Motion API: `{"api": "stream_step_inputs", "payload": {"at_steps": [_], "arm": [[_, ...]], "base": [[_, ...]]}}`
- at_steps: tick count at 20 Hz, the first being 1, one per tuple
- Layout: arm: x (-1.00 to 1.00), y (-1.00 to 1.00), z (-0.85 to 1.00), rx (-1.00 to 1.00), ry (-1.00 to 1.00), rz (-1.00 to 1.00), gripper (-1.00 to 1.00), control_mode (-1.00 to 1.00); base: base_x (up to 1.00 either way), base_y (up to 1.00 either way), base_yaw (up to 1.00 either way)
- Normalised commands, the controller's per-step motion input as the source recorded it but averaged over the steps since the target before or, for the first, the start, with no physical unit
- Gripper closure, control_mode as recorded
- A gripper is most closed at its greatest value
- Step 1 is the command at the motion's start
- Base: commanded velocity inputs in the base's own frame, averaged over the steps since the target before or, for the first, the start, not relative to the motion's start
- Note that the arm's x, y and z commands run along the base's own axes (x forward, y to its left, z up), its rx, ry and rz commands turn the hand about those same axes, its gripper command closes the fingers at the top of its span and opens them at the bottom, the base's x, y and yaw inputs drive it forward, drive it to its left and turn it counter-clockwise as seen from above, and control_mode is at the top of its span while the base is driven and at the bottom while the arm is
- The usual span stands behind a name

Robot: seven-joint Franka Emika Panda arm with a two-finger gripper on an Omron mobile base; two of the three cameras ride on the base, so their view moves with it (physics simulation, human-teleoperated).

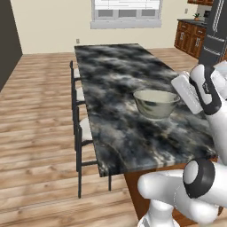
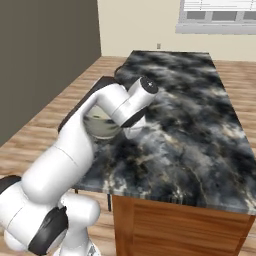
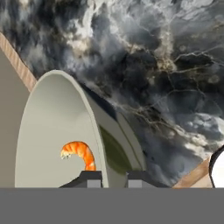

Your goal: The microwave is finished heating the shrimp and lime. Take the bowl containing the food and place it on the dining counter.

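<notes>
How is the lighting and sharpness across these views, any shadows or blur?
Left base view: flat, even light, a soft shadow under the bowl on the dining counter. Right base view: no glare, slightly soft. Hand view: the shrimp is sharp, the marble coarse.

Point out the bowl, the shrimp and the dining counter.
bowl (image 1: pixel 156 104): left base view, on its mottled outer wall.
shrimp (image 3: pixel 80 153): hand view, on its curved orange body.
dining counter (image 2: pixel 200 120): right base view, on bare marbled top.
</notes>
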Motion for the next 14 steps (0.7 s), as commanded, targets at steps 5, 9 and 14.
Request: {"api": "stream_step_inputs", "payload": {"at_steps": [5, 9, 14], "arm": [[1.00, 0.13, -0.02, 0.00, 0.00, -0.12, 1.00, -1.00], [1.00, 0.06, -0.19, -0.01, 0.01, -0.08, 1.00, -1.00], [1.00, 0.04, -0.77, -0.12, 0.08, -0.03, 1.00, -1.00]], "base": [[0.00, 0.00, 0.00], [0.00, 0.00, 0.00], [0.00, 0.00, 0.00]]}}
